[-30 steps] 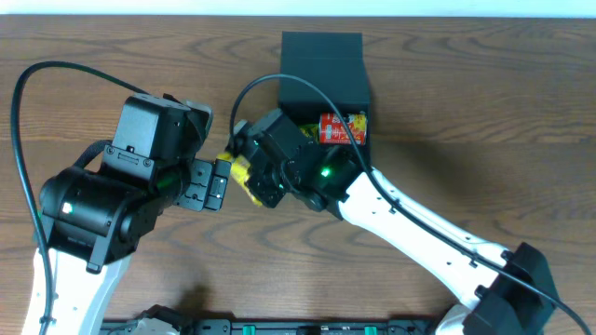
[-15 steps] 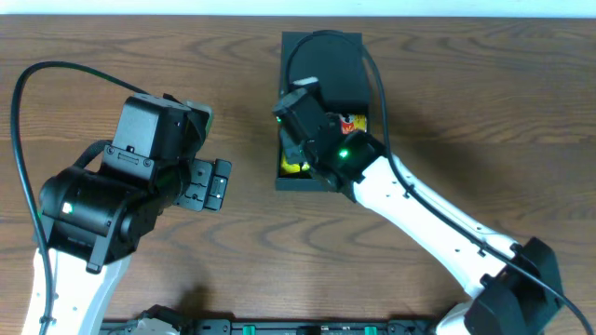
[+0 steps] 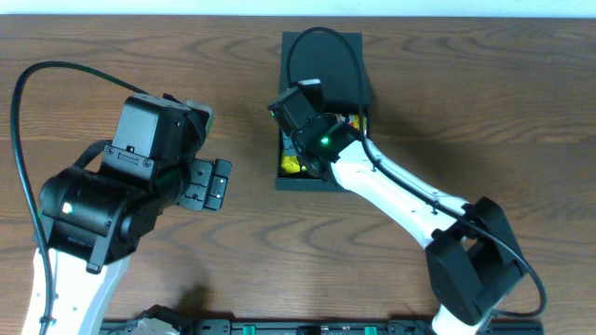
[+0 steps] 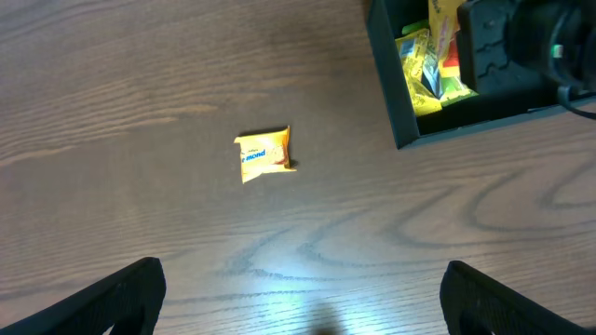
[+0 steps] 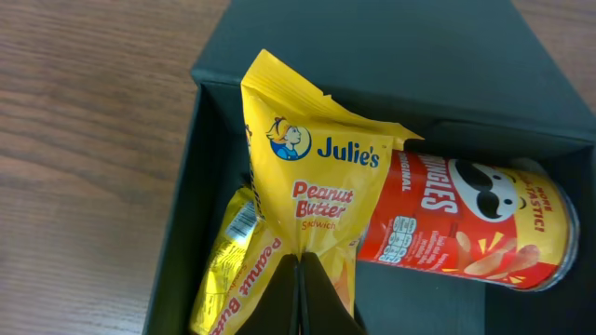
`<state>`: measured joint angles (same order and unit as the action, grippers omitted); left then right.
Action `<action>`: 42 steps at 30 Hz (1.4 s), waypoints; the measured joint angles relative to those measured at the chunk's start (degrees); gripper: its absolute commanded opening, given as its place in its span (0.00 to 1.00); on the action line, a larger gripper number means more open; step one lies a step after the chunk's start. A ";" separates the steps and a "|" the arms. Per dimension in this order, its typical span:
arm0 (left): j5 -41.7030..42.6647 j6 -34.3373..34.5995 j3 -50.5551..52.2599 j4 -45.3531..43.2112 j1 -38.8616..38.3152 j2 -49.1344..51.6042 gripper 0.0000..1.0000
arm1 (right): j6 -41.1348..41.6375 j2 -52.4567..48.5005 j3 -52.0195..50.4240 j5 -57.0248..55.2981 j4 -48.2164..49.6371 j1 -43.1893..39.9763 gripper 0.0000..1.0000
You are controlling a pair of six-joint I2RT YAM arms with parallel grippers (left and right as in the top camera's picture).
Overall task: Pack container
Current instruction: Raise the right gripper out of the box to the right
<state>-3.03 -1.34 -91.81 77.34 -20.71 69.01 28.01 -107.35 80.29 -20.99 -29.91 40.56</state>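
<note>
The dark teal container (image 3: 307, 180) stands open at the table's far middle, its flap lid (image 3: 322, 58) folded back. My right gripper (image 5: 300, 259) is shut on a yellow Julie's peanut butter sandwich packet (image 5: 312, 177), held over the container's (image 5: 182, 195) left side. Inside lie a second yellow packet (image 5: 233, 274) and a red Pringles can (image 5: 475, 228). To the container's left, my left gripper (image 4: 303, 312) hangs open over bare wood with nothing between its fingers. A small yellow packet (image 4: 264, 154) lies on the table ahead of it, left of the container (image 4: 384, 84).
In the overhead view the right arm (image 3: 400, 200) reaches in from the lower right and covers most of the box interior. The bulky left arm (image 3: 112, 200) fills the left side of the table. Brown wood surrounds the container.
My right gripper carried the yellow packet from the table left of the container rightward and over the box. The left arm has not moved.
</note>
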 measured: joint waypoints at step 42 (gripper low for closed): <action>-22.43 29.05 3.23 2.23 0.00 -6.73 0.95 | 10.40 35.54 2.56 -6.08 -37.77 -2.78 0.99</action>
<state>-25.45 27.70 -88.58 79.57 -20.71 62.28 38.41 -71.81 82.85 -27.07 -67.68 37.78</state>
